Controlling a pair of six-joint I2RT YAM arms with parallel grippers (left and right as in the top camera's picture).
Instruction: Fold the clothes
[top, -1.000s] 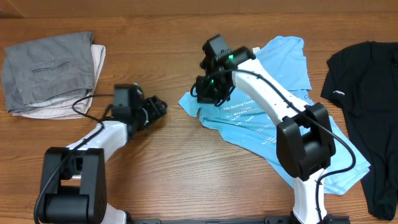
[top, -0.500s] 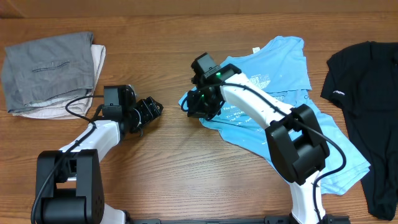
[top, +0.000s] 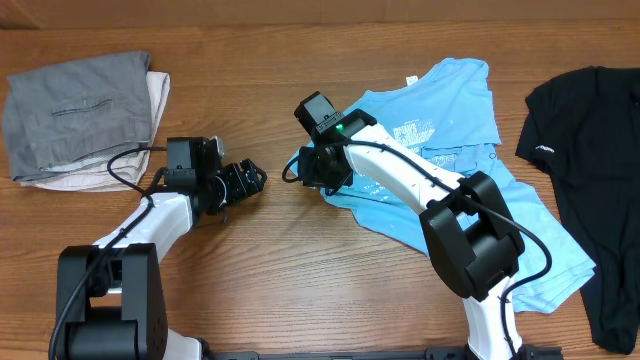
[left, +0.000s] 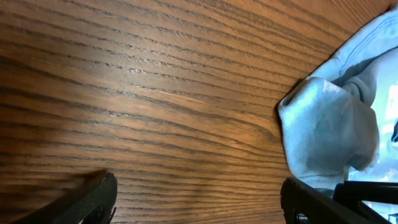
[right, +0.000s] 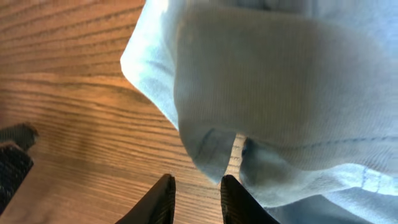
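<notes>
At T-shirt (top: 440, 130) edge | right fingers (right: 160, 198) narrowly apart | left fingers (left: 99, 196) wide

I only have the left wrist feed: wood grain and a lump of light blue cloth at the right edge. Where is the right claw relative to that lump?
Observer: From overhead, the right claw sits at the T-shirt's left edge, facing the left claw but apart from it.
Operator: Is it holding cloth?
Observer: The right wrist view shows its fingers nearly closed, with a shirt fold reaching their tips. I cannot tell whether it is pinched.
Operator: Anything else on the table?
Observer: A folded gray garment lies at the far left and a black shirt at the far right.
</notes>
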